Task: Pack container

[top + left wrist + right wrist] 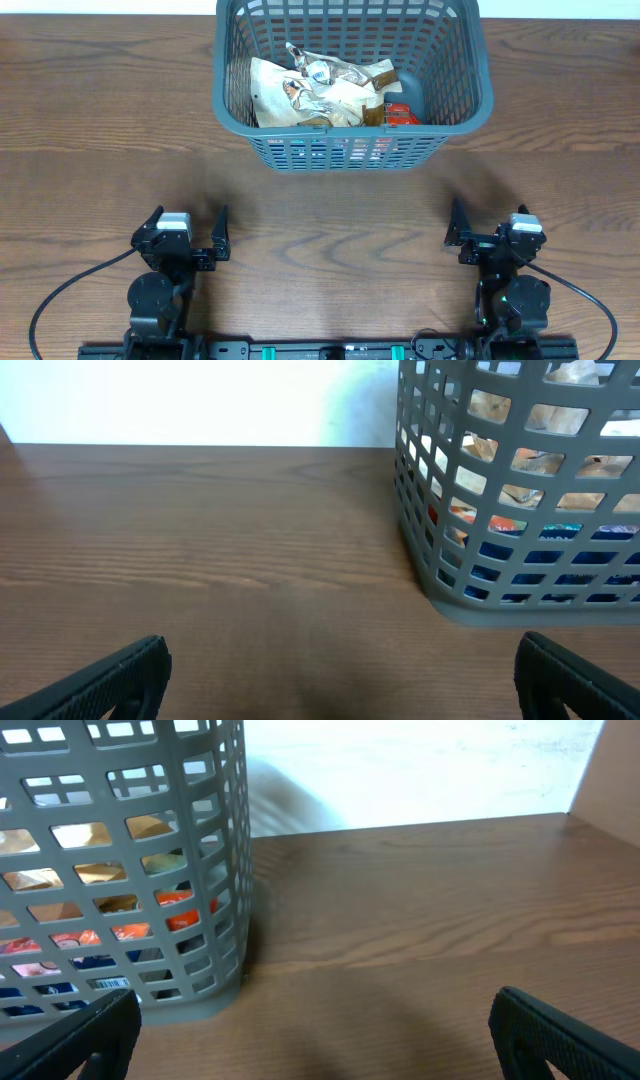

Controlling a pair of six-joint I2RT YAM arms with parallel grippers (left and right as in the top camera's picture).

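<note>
Left end effector point(190, 213) and right end effector point(488, 212) both spread, empty. Container point(345, 150) sits near the table point(100, 120) far edge, so a nudge could shove it against the wall.

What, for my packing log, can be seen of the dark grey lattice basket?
The dark grey plastic basket, with slotted lattice walls and a rolled rim, stands upright on the brown wooden table, far middle. Inside lie crumpled cream and brown packets, a red packet beside them, blue packaging low down. Nothing else touches it.
</note>
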